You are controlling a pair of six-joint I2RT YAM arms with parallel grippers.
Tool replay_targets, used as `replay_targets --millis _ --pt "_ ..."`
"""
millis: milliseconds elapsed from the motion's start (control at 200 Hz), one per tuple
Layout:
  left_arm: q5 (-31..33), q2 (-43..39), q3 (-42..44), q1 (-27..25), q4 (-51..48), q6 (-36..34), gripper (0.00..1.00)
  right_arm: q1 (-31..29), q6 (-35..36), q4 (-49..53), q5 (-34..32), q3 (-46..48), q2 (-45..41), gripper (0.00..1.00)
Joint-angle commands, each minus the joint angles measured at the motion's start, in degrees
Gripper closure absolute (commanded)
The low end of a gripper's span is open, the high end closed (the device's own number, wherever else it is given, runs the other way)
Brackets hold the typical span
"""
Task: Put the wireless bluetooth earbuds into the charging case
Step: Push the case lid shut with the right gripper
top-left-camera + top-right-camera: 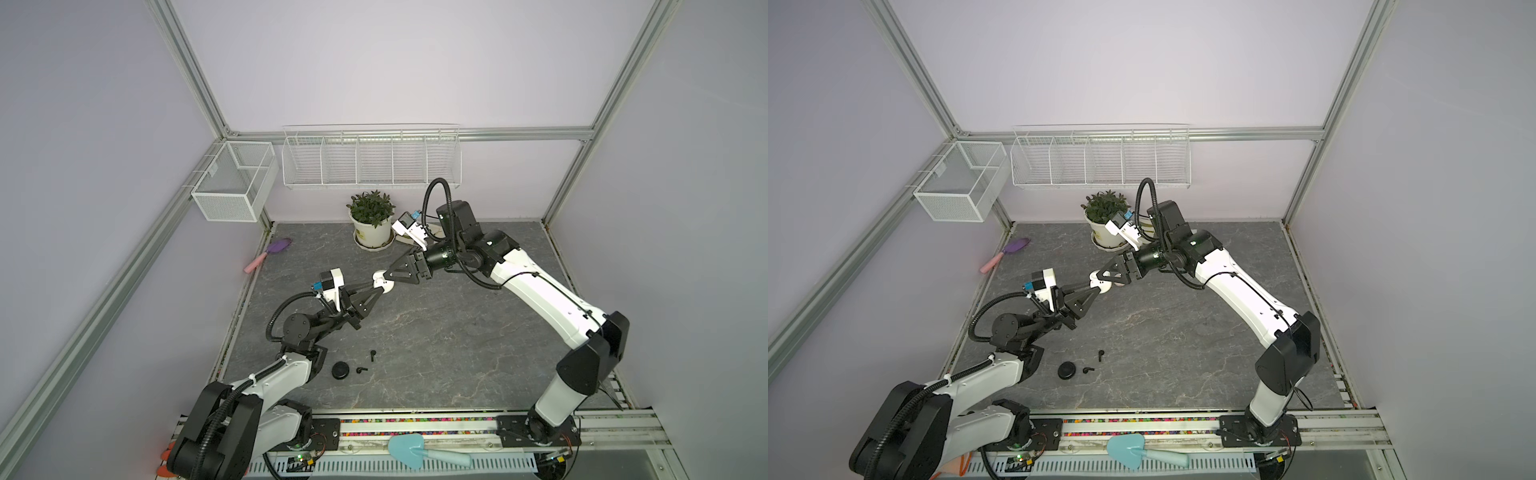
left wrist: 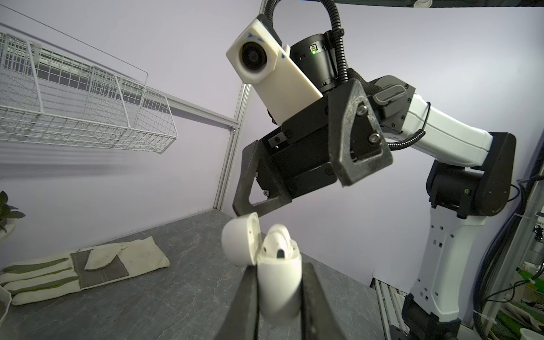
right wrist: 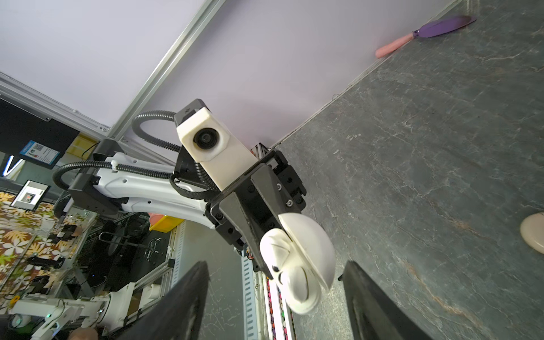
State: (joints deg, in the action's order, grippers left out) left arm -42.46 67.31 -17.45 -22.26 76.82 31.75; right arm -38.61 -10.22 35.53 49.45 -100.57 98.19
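Grey table (image 1: 457, 332) in a top view bears two black earbuds (image 1: 372, 354) by a black case (image 1: 340, 369); left wrist view, left gripper (image 2: 279, 268) clamps the white case (image 2: 279, 291) (lid (image 2: 240, 241) up, white earbud (image 2: 278, 238) inside); right wrist view, right gripper (image 3: 276, 279) gapes beside it.

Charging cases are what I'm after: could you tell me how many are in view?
2. A white case, lid open, sits in the left gripper; a black case lies on the table. Others may be hidden.

The scene was softly lit, probably from overhead. Highlights were blown on the right arm's white shell (image 1: 536, 291); frame posts (image 1: 189, 66) were bowed toward the edges.
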Motion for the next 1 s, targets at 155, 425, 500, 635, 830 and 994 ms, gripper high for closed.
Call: replay_targets --millis 155,425,500,635,830,994 --pt "-1.39 -0.02 -1.00 -0.29 4.22 0.78 1.00 -0.12 1.28 0.48 4.41 -0.85 1.05 0.28" --pt "-1.14 0.89 -1.53 -0.24 4.22 1.04 1.00 -0.47 2.02 1.25 5.86 -0.94 0.21 0.38" --pt "-0.90 0.97 -1.53 -0.28 4.22 1.12 1.00 -0.44 2.05 1.25 5.92 -0.85 -0.18 0.39" --pt "-0.79 1.27 -1.62 -0.25 4.12 1.29 1.00 -0.53 2.20 1.23 6.14 -0.68 -0.70 0.40" --pt "-0.79 1.76 -1.80 -0.31 4.22 1.63 1.00 -0.66 2.42 1.30 6.18 -0.17 -1.23 0.40" --pt "-0.81 1.95 -1.84 -0.27 4.22 1.73 1.00 -0.60 2.62 1.40 5.74 0.03 -1.68 0.40"
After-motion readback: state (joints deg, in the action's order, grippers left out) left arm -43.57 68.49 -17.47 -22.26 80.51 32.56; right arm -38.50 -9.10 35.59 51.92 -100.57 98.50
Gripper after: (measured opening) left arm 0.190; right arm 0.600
